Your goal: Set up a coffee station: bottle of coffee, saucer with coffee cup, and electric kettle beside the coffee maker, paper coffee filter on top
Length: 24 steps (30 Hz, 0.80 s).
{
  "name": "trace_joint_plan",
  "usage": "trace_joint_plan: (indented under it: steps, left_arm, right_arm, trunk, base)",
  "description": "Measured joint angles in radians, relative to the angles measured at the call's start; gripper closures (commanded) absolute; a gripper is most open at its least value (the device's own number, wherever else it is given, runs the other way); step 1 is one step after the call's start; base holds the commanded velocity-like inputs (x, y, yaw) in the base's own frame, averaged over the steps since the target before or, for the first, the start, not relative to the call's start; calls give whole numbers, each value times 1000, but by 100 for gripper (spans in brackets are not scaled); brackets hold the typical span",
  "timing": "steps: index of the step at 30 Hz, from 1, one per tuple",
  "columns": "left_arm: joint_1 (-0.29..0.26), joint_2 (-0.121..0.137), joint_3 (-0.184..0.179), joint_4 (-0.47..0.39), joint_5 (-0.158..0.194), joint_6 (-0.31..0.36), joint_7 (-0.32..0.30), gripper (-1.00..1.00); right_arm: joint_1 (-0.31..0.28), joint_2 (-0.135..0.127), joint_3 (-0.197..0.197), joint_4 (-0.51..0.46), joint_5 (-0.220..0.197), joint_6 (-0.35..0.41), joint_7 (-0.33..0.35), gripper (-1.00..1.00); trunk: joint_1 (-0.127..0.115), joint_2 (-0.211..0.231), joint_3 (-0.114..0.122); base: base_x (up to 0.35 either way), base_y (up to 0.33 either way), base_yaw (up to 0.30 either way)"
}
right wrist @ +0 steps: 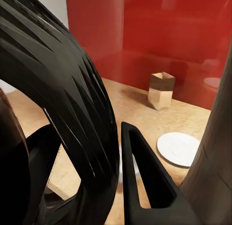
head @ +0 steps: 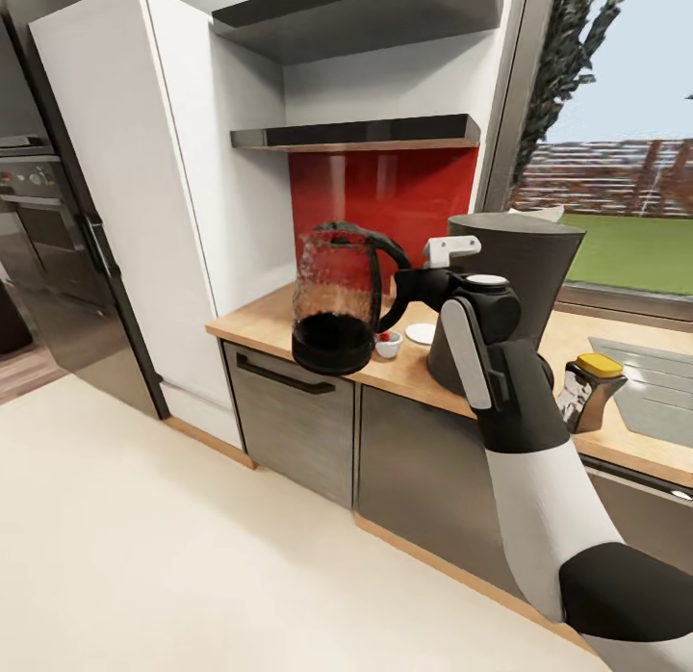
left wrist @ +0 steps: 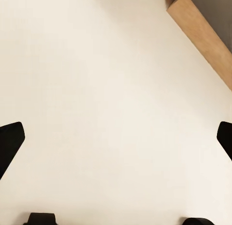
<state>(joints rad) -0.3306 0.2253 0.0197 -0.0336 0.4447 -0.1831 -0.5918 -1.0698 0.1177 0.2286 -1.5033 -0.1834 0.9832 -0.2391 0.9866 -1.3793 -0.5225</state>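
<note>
- Right arm [head: 539, 460] nearest the head camera: white forearm, black elbow and wrist, reaching forward toward the tabletop [head: 260, 327].
- Right claw [head: 404, 292]: closed on the looped black handle [right wrist: 72, 104] of the electric kettle [head: 335, 301]. In the right wrist view one black finger [right wrist: 145, 176] lies against the ribbed handle.
- Electric kettle: held upright in the air, black base hanging level with the front edge of the tabletop, not resting on it.
- Coffee maker [head: 525, 268]: stands on the tabletop just behind the right wrist; a white paper coffee filter [head: 539, 213] peeks over its flat top.
- Saucer [head: 421, 333]: lies flat on the tabletop beside the coffee maker's base, bare.
- Coffee cup [head: 389, 344]: on the tabletop just beside the saucer, not on it.
- Bottle of coffee [head: 590, 391]: yellow cap, on the tabletop between the arm and the steel sink [head: 650, 383].
- Small beige box [right wrist: 161, 90]: stands near the red backsplash [head: 385, 195], behind the saucer.
- Left claw [left wrist: 116, 138]: fingers wide apart, nothing between them, pale floor [left wrist: 106, 89] below.
</note>
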Motion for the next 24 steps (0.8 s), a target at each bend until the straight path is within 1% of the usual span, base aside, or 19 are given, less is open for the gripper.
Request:
trace_joint_plan:
  steps: [3,9,24]
  left_arm:
    - [0,0,0,0,0,0,0,-100]
    - [0,0,0,0,0,0,0,-100]
    - [0,0,0,0,0,0,0,-100]
  right_arm:
    - [3,-1,2,-9,4,4,0,100]
    - [38,-3,2,-35,3,5,-1,100]
    - [46,-3,2,-38,3,5,-1,100]
  trunk:
    - [0,0,0]
    - [0,0,0]
    - [0,0,0]
  base:
    - [0,0,0]
    - [0,0,0]
    - [0,0,0]
